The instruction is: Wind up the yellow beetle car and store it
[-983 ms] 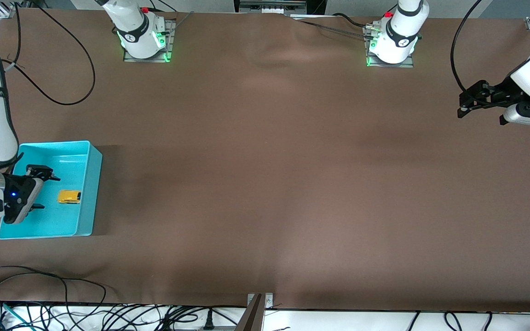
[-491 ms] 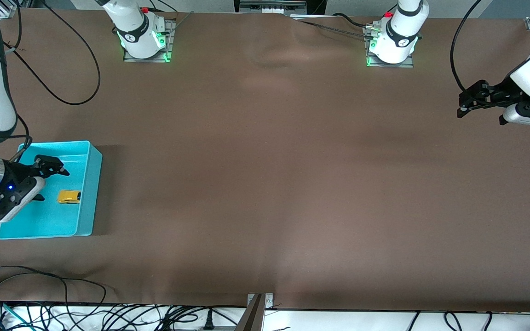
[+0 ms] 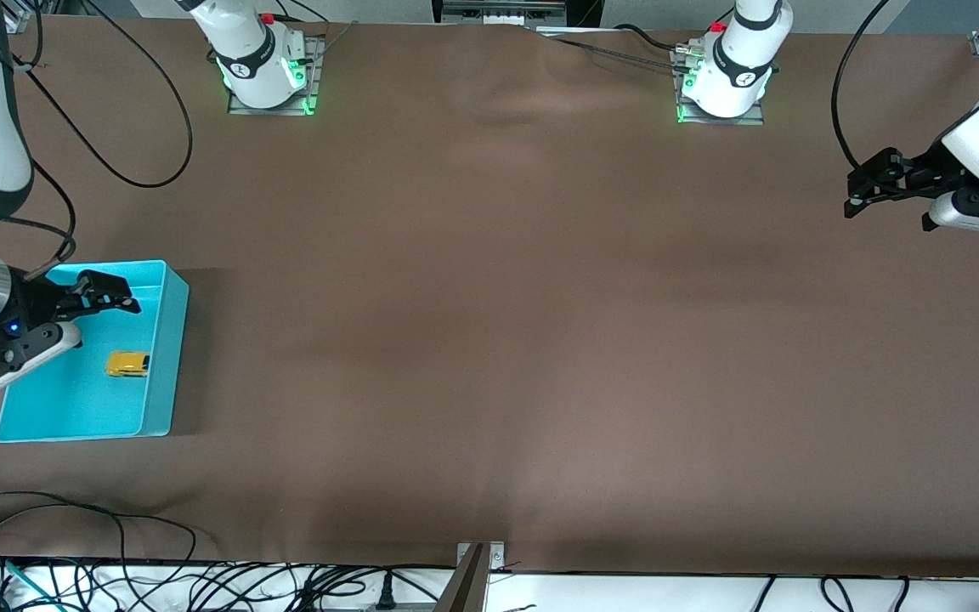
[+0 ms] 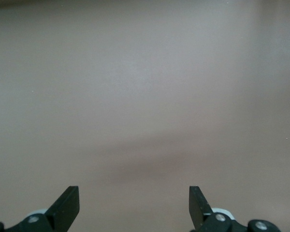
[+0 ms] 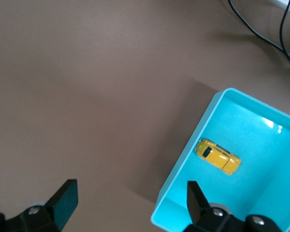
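The yellow beetle car lies inside the turquoise bin at the right arm's end of the table. It also shows in the right wrist view, in the bin. My right gripper is open and empty, up over the bin's part that is farther from the front camera, apart from the car. My left gripper is open and empty, in the air over bare table at the left arm's end, where that arm waits. Its fingertips frame only table.
Black cables loop on the table near the right arm's base, and more cables lie along the table's edge nearest the front camera. The brown table stretches between the bin and the left gripper.
My right gripper has risen and drawn back from the car, moving over the bin's farther part. The car stays in the bin. The left arm has not moved.
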### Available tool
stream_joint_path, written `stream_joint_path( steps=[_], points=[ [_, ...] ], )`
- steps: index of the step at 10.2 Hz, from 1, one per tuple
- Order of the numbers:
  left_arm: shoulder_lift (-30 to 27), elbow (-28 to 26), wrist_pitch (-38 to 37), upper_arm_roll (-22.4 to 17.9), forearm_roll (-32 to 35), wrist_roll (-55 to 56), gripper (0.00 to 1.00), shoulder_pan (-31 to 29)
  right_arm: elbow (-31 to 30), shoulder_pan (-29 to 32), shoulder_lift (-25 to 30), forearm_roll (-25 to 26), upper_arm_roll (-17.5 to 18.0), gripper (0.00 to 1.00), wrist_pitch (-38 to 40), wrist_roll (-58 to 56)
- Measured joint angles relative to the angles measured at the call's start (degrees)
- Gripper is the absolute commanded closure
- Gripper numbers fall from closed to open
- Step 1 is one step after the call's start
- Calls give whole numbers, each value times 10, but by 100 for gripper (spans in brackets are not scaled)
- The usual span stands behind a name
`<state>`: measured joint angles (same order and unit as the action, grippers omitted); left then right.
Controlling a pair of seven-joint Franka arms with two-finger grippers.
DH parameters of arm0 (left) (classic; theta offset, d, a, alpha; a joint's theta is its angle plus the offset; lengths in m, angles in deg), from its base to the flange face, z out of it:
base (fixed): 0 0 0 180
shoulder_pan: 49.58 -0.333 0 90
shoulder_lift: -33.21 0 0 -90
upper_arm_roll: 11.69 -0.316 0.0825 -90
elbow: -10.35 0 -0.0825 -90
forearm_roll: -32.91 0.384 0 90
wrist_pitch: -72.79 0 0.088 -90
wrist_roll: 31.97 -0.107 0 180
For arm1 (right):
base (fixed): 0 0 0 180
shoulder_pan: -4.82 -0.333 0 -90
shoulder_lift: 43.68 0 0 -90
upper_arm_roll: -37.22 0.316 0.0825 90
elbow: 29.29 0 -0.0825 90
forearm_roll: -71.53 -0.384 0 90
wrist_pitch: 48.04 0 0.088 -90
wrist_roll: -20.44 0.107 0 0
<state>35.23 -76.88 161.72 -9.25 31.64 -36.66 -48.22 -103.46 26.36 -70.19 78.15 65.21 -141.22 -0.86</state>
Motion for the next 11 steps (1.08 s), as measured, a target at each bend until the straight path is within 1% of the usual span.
stream_joint_path(
  steps=[3, 4, 6, 7, 9, 11],
  points=[
    [0, 0, 0, 0, 0, 0, 0, 0, 0, 0, 24, 0, 27, 0, 31, 129],
    [0, 0, 0, 0, 0, 0, 0, 0, -1, -1, 36, 0, 35, 0, 38, 151],
    [0, 0, 0, 0, 0, 0, 0, 0, -16, -3, 69, 0, 29, 0, 38, 174],
    [1, 0, 0, 0, 0, 0, 0, 0, -35, -14, 93, 0, 9, 0, 35, 188],
    [1, 0, 0, 0, 0, 0, 0, 0, -75, -73, 139, -1, -68, 0, 27, 210],
    [1, 0, 0, 0, 0, 0, 0, 0, -111, -115, 174, -20, -137, 0, 7, 216]
  ],
)
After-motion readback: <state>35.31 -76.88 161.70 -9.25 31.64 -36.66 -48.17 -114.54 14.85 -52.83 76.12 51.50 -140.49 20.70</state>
